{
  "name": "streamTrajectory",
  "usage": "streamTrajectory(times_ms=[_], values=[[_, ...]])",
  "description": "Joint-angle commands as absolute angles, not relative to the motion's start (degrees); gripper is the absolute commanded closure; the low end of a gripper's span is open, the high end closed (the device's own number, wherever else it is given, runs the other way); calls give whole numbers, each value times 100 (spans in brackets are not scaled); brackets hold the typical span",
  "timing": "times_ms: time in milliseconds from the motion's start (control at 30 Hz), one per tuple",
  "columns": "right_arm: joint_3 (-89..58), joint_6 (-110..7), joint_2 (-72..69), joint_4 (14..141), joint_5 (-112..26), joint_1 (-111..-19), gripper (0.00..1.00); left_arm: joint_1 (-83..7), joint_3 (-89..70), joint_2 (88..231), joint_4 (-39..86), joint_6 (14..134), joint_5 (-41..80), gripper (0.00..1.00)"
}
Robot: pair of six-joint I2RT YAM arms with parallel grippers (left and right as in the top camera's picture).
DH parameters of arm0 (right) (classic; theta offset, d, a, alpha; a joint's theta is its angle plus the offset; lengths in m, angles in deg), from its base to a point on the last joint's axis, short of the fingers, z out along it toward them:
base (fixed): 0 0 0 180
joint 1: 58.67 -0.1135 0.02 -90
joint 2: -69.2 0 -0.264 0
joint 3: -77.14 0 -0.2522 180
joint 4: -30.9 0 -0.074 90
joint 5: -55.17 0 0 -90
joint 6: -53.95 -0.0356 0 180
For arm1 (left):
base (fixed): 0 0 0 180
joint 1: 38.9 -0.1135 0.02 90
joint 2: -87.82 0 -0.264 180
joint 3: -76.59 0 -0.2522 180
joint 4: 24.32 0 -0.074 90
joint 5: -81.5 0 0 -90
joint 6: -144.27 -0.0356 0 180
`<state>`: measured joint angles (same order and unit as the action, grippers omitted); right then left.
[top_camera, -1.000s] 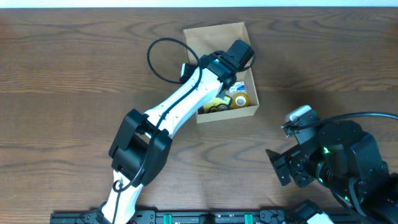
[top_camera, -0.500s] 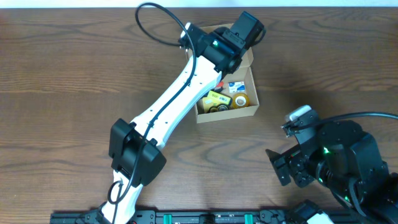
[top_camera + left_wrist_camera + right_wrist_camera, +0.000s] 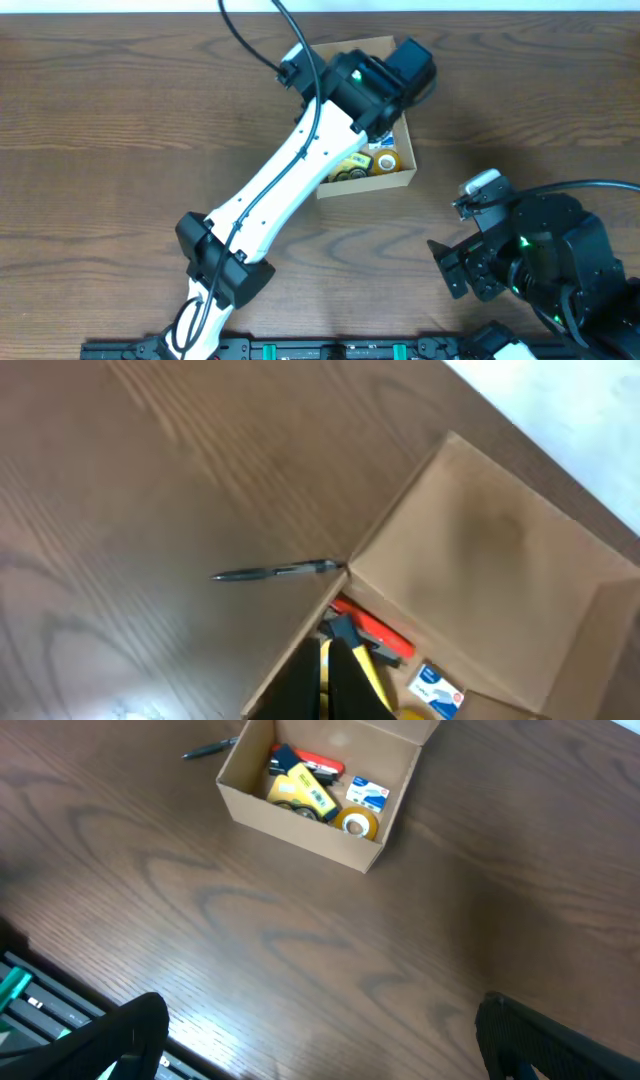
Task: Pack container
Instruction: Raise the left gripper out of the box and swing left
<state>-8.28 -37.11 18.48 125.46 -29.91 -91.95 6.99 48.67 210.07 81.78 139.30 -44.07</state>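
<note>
I am reaching my left arm [image 3: 300, 160] across the wooden table [image 3: 100, 150] and over the container [image 3: 365, 183]; my left gripper [image 3: 330, 675] is hanging above the container's inside with its jaws pressed together; whether they are touching the yellow item [image 3: 372, 665] showing right beside them, I cannot tell.

The container is sitting toward the far middle of the table, open at the top; its flap lid [image 3: 480, 560] is standing back on the far side; the overhead view is showing my left wrist covering most of its opening.

Inside, the right wrist view is showing a yellow item, a red item [image 3: 322, 763] lying behind it, a small blue-and-white packet [image 3: 367, 793] and a roll of tape [image 3: 357, 821] sitting against the near wall; something black [image 3: 280, 760] is lying beside the red item, too small to name.

A pen [image 3: 280, 571] is lying on the table outside the container, one end just touching its corner.

My right gripper [image 3: 320, 1010] is hovering well apart from the container, over the near right of the table; its jaws are standing wide apart, each finger showing at a lower corner of its own view, with bare wood between them.
</note>
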Motion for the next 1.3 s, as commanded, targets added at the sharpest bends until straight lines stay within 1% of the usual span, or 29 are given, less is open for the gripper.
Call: streamTrajectory(times_ms=[0, 67, 200, 400, 533, 567, 733, 833, 900, 1000, 1100, 1133, 1267], values=[[-826, -3790, 1857, 12546, -2925, -9099, 1, 743, 4966, 20948, 8626, 13075, -4674, 94], [-826, -3792, 1857, 12546, -2925, -9099, 1, 745, 4966, 20948, 8624, 12699, -4700, 94], [-826, -3792, 1857, 12546, -2925, -9099, 1, 526, 4966, 20916, 8624, 12459, -4877, 94], [-826, -3792, 1857, 12546, -2925, -9099, 1, 2, 4966, 20726, 8624, 11298, -4746, 94], [-826, -3790, 1857, 12546, -2925, -9099, 1, -420, 4966, 20531, 8571, 10184, -4813, 94], [-826, -3790, 1857, 12546, -2925, -9099, 1, -577, 4968, 20476, 8458, 9677, -4807, 94], [-826, -3792, 1857, 12546, -2925, -9099, 1, -1067, 4970, 20398, 8077, 8103, -4785, 94], [-826, -3792, 1857, 12546, -2925, -9099, 1, -1290, 4970, 20398, 7948, 7364, -4763, 94], [-826, -3792, 1857, 12546, -2927, -9099, 1, -1474, 4970, 20393, 7918, 6807, -4490, 94], [-826, -3790, 1857, 12546, -2925, -9099, 1, -1686, 4970, 20393, 8128, 5836, -3526, 94], [-826, -3790, 1857, 12546, -2925, -9099, 1, -1889, 4970, 20389, 8635, 5543, -3058, 94], [-826, -3792, 1857, 12546, -2925, -9099, 1, -1968, 4928, 20354, 8626, 5489, -3006, 94], [-826, -3790, 1857, 12546, -2925, -9099, 1, -2256, 4839, 20017, 8626, 4577, -2055, 94]])
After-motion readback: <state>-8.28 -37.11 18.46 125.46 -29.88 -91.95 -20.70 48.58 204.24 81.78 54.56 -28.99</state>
